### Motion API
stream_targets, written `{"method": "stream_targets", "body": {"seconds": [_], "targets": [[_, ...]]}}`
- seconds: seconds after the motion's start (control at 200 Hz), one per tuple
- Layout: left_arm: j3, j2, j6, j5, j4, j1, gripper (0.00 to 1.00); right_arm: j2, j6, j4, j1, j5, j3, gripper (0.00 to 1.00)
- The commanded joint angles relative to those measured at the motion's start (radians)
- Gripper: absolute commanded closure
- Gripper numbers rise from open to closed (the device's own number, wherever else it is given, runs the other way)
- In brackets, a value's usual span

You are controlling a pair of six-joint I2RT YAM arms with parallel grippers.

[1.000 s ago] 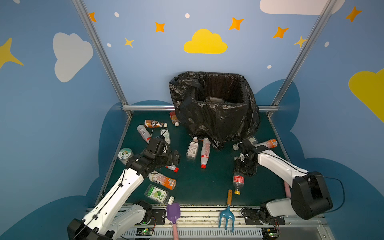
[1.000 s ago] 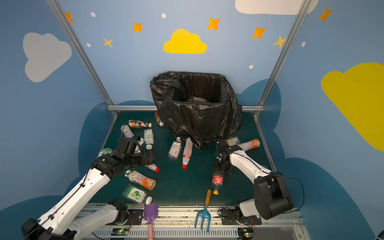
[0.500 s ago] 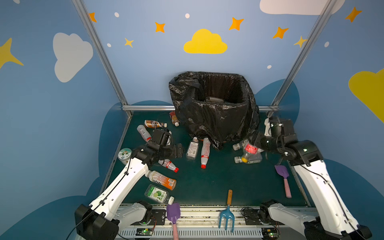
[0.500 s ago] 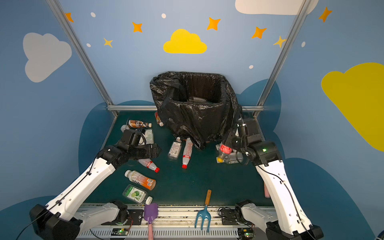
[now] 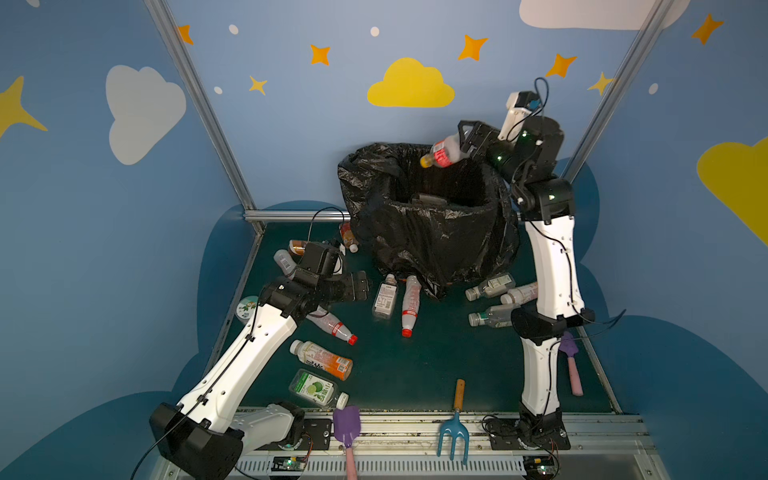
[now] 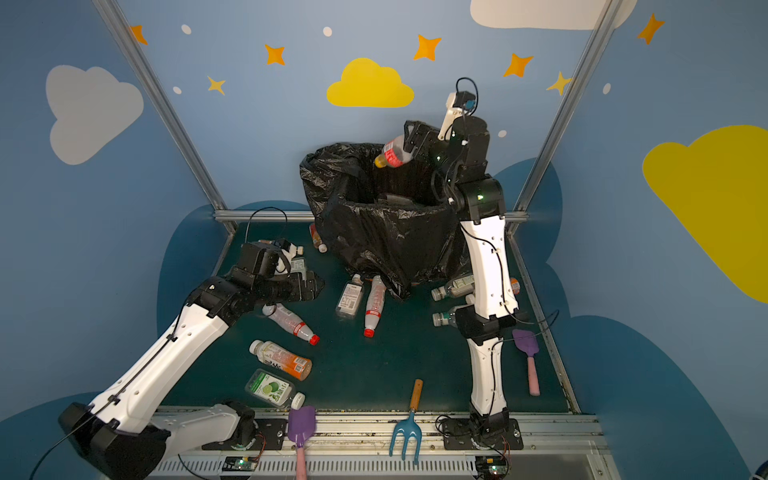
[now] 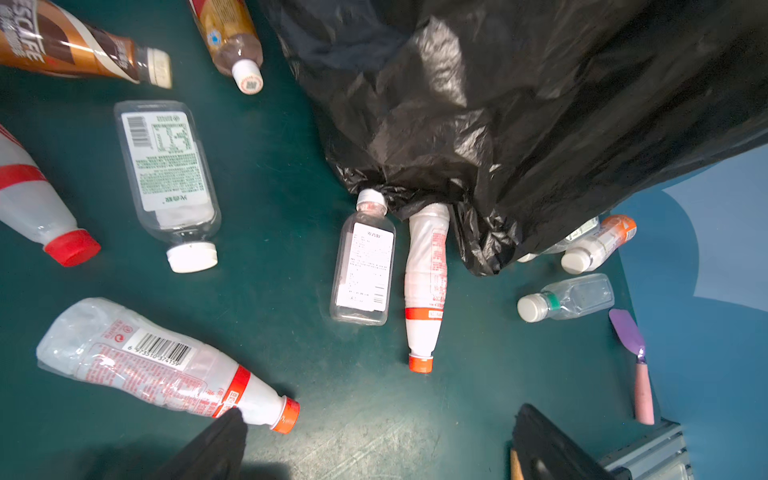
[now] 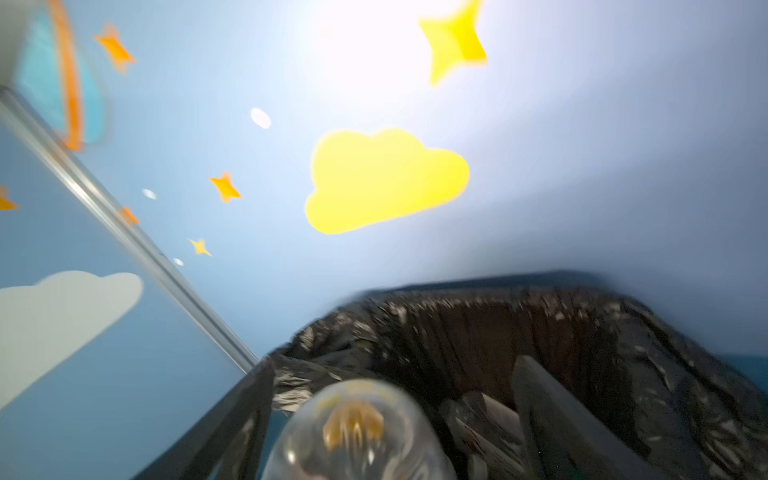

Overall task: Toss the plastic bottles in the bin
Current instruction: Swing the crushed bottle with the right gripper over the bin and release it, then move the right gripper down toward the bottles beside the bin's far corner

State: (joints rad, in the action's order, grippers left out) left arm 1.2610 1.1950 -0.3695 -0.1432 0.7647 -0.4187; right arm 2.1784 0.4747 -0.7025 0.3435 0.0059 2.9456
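Our right gripper (image 5: 466, 140) is up over the bin (image 5: 415, 237), jaws spread wider than the red-label bottle (image 5: 443, 153) between them. Our left gripper (image 5: 363, 286), left of the bin, gapes near loose bottles (image 5: 336, 330), holding nothing.

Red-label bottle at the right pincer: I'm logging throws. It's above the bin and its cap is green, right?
No: the cap is yellow, not green; both top views show it. The red-label bottle is at the right pincer, above the bin.

A blue rake (image 5: 453, 435) and purple shovel (image 5: 346, 419) lie along the bottom edge, second shovel (image 5: 573, 372) lower right, round jar (image 5: 246, 308) mid-left.
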Motion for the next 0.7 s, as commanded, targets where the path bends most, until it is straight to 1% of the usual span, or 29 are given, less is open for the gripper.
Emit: {"method": "stream_targets", "body": {"seconds": [0.0,0.05,0.105,0.145,0.19,0.255,0.33,0.405,0.456,0.641,0.696], "targets": [[0.031,-0.024,0.023,0.037,0.054,0.004,0.00,-0.152,-0.002,0.078,-0.045,-0.006,-0.140,0.10],[0.027,-0.035,0.026,0.046,0.060,0.004,0.00,-0.290,-0.028,0.208,-0.056,-0.003,-0.358,0.10],[0.018,-0.044,0.033,0.047,0.064,0.005,0.00,-0.440,-0.027,0.356,-0.078,0.004,-0.597,0.10],[0.008,-0.044,0.035,0.051,0.061,0.004,0.00,-0.529,-0.024,0.398,-0.099,0.008,-0.712,0.10],[-0.006,-0.043,0.034,0.065,0.059,0.004,0.00,-0.608,-0.030,0.391,-0.121,0.006,-0.791,0.10],[-0.021,-0.031,0.028,0.074,0.062,0.006,0.00,-0.704,-0.049,0.340,-0.150,0.007,-0.879,0.12],[-0.028,-0.008,0.026,0.065,0.064,0.006,0.00,-0.803,-0.089,0.263,-0.173,0.041,-0.980,0.16],[-0.031,0.019,0.028,0.043,0.061,0.004,0.00,-0.874,-0.130,0.137,-0.197,0.094,-1.049,0.23],[-0.031,0.038,0.022,0.030,0.058,0.004,0.00,-0.913,-0.145,0.043,-0.218,0.120,-1.090,0.26],[-0.050,0.109,-0.023,0.011,0.046,0.003,0.02,-1.022,-0.152,-0.188,-0.322,0.115,-1.322,0.26],[-0.060,0.127,-0.042,0.011,0.037,0.001,0.02,-1.040,-0.140,-0.226,-0.363,0.089,-1.395,0.26]]}}
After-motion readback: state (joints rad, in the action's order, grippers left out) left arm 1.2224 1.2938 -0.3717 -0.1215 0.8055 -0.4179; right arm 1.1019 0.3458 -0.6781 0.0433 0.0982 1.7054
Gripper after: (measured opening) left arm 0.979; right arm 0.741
